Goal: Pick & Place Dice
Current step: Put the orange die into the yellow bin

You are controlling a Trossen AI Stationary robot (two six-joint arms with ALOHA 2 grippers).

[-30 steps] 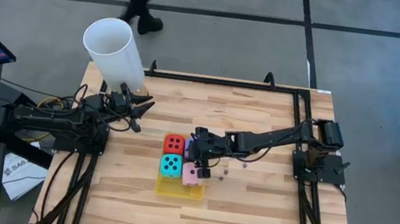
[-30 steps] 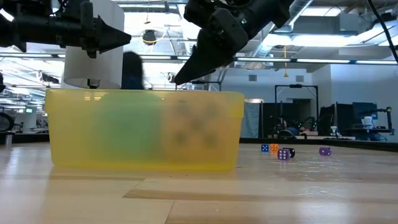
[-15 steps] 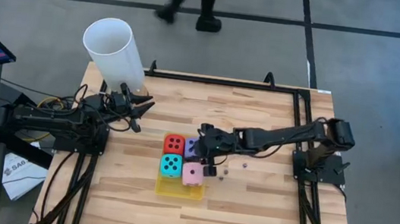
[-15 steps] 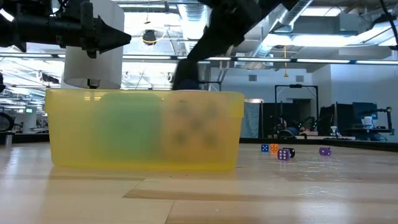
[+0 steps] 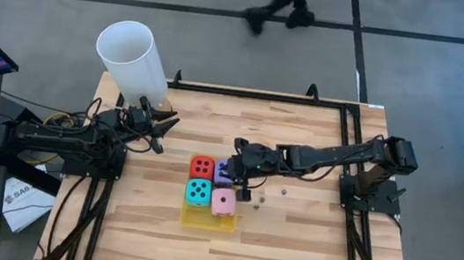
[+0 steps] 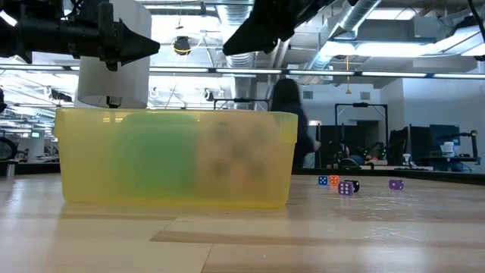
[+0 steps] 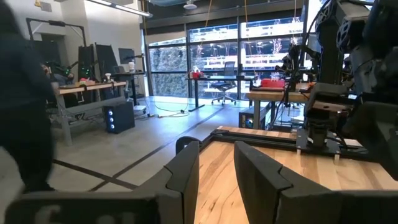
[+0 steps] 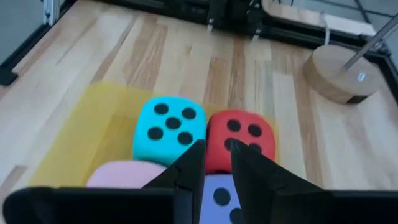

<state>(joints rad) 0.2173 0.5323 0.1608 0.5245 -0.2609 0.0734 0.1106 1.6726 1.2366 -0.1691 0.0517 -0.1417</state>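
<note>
Dice (image 5: 211, 183) in tray (image 5: 190, 217) | right claw (image 5: 240, 182) above, narrowly parted

On my wooden table (image 5: 290, 235) a yellow tray (image 6: 91, 163) sits mid-board; a white cylinder (image 5: 130, 57) stands at the far left corner. A person (image 5: 283, 3) crosses the floor beyond.

Four big pip-marked dice, red (image 5: 202, 167), cyan (image 5: 199, 192), pink (image 5: 223, 203) and purple (image 5: 222, 171), sit packed together; tiny dice (image 6: 345, 186) lie scattered nearby.
</note>
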